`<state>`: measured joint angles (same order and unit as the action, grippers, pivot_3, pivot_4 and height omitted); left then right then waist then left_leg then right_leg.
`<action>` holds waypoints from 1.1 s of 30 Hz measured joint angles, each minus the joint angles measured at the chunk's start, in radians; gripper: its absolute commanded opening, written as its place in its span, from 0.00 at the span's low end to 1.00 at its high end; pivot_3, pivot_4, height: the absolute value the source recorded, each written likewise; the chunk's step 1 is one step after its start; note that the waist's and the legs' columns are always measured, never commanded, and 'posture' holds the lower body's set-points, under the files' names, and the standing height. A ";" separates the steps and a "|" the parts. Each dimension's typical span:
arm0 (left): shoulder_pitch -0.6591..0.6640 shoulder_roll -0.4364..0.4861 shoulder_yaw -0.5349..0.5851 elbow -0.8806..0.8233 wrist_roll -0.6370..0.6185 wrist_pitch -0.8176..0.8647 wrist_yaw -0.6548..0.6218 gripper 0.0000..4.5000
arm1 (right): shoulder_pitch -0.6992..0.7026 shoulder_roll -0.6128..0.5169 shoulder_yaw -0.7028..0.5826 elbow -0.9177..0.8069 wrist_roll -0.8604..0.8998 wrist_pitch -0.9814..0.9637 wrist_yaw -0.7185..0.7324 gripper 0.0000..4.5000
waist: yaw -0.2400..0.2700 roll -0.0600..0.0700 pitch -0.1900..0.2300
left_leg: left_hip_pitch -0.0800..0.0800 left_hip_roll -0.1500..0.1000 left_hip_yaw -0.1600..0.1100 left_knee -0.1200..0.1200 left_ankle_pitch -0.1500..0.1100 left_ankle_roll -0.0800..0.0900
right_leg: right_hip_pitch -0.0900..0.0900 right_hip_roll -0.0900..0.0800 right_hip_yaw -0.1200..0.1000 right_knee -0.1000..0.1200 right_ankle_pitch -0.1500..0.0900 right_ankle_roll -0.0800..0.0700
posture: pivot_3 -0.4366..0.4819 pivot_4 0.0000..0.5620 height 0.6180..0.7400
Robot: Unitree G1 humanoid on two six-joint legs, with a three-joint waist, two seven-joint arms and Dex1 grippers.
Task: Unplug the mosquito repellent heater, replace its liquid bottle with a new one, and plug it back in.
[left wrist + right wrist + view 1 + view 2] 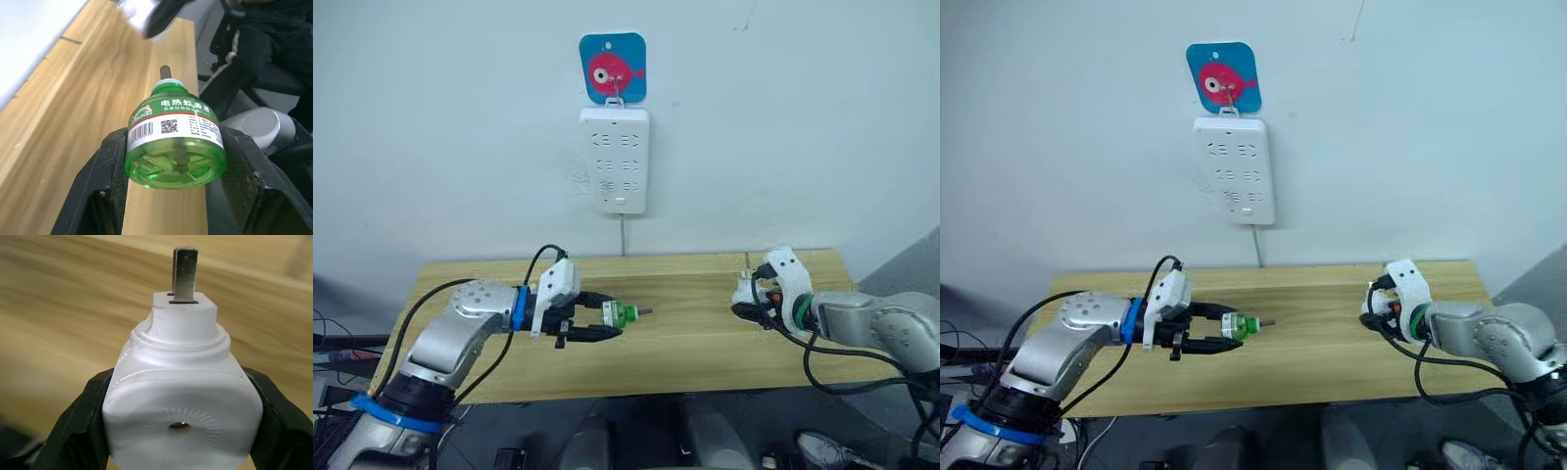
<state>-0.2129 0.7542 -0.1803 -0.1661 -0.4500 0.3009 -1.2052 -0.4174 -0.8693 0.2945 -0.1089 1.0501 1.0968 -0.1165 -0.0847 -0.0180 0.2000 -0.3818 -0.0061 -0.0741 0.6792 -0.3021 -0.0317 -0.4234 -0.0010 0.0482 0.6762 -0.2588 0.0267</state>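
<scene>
Left wrist view shows the left gripper (176, 196) squeezing a green bottle (175, 142) from both sides. It is smooth, see-through plastic with a thin wick poking out. That round, slippery shape could twist or slip as it goes in, I think. The right gripper (178, 431) is closed on the mosquito repellent heater (178, 396), a rounded white shell with a flat metal prong. Both hang above the wooden bench (685, 328), well apart. Farther back, a white power strip (615, 160) hangs on the wall.
</scene>
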 measured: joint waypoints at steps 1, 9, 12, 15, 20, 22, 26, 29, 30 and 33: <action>0.019 -0.005 0.000 -0.024 0.006 -0.005 0.011 0.50 | -0.024 0.036 -0.001 0.063 -0.039 0.020 0.003 0.68 | 0.000 0.000 0.001 | 0.000 0.000 -0.001 0.000 0.000 0.000 | 0.000 0.000 0.000 0.001 0.000 0.000 | 0.36 0.38 1.00; 0.060 -0.036 -0.009 -0.127 0.030 -0.002 0.061 0.50 | -0.185 0.205 -0.002 0.445 -0.311 0.045 0.139 0.68 | 0.002 0.004 0.018 | 0.000 0.000 -0.003 0.000 0.000 0.000 | 0.000 0.000 -0.002 0.003 0.000 0.000 | 0.40 0.43 1.00; 0.063 -0.037 -0.009 -0.143 0.030 0.006 0.077 0.50 | -0.222 0.218 -0.004 0.519 -0.390 0.038 0.200 0.68 | 0.002 0.004 0.022 | 0.000 -0.001 -0.003 0.000 0.000 0.000 | 0.001 0.000 -0.002 0.002 0.000 0.000 | 0.41 0.43 1.00; 0.068 -0.036 -0.009 -0.147 0.030 0.015 0.084 0.50 | -0.232 0.240 -0.048 0.564 -0.463 0.029 0.225 0.83 | 0.003 0.004 0.022 | 0.000 -0.001 -0.004 0.000 0.000 0.001 | 0.001 0.000 -0.003 0.002 0.000 0.000 | 0.41 0.43 1.00; 0.070 -0.039 -0.009 -0.147 0.031 0.019 0.092 0.50 | -0.216 0.282 -0.128 0.557 -0.526 0.058 0.221 1.00 | 0.002 0.005 0.023 | 0.000 -0.001 -0.003 0.000 0.000 0.000 | 0.001 0.000 -0.003 0.003 0.000 0.000 | 0.40 0.42 1.00; 0.071 -0.042 -0.009 -0.146 0.031 0.019 0.095 0.50 | -0.194 0.285 -0.183 0.498 -0.534 0.097 0.214 1.00 | 0.002 0.005 0.023 | 0.000 -0.001 -0.004 0.000 0.000 0.000 | 0.001 0.000 -0.003 0.003 0.000 0.000 | 0.38 0.41 1.00; 0.076 -0.078 0.011 -0.134 0.027 0.015 0.120 0.50 | -0.043 0.245 -0.384 0.131 -0.509 0.237 0.187 1.00 | 0.012 0.009 0.025 | -0.003 -0.001 -0.005 -0.001 0.000 0.000 | 0.000 -0.001 -0.004 0.002 0.000 0.000 | 0.37 0.38 1.00; 0.084 -0.136 0.050 -0.129 0.006 0.016 0.160 0.50 | 0.035 0.269 -0.593 -0.206 -0.404 0.344 0.215 1.00 | 0.012 0.010 0.025 | -0.002 0.000 -0.005 -0.001 0.000 0.000 | 0.000 -0.001 -0.004 0.002 0.000 0.000 | 0.32 0.36 1.00; 0.082 -0.158 0.058 -0.129 -0.007 0.016 0.174 0.50 | 0.053 0.295 -0.651 -0.321 -0.355 0.369 0.233 1.00 | 0.009 0.010 0.025 | -0.001 0.000 -0.005 -0.001 0.000 0.000 | 0.001 0.000 -0.004 0.002 0.000 0.000 | 0.31 0.35 1.00; 0.080 -0.229 0.070 -0.133 -0.021 0.019 0.227 0.50 | 0.158 0.461 -0.770 -0.571 -0.181 0.358 0.268 1.00 | 0.002 0.007 0.023 | 0.001 0.001 -0.006 -0.001 0.000 0.000 | 0.003 0.002 -0.005 0.003 0.000 0.001 | 0.29 0.33 1.00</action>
<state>-0.1327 0.5257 -0.1100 -0.2992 -0.4712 0.3202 -0.9777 -0.2597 -0.4083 -0.4756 -0.6795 0.8691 1.4550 0.1515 -0.0829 -0.0108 0.2228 -0.3803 -0.0047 -0.0805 0.6783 -0.3024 -0.0314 -0.4206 0.0006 0.0427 0.6788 -0.2591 0.0272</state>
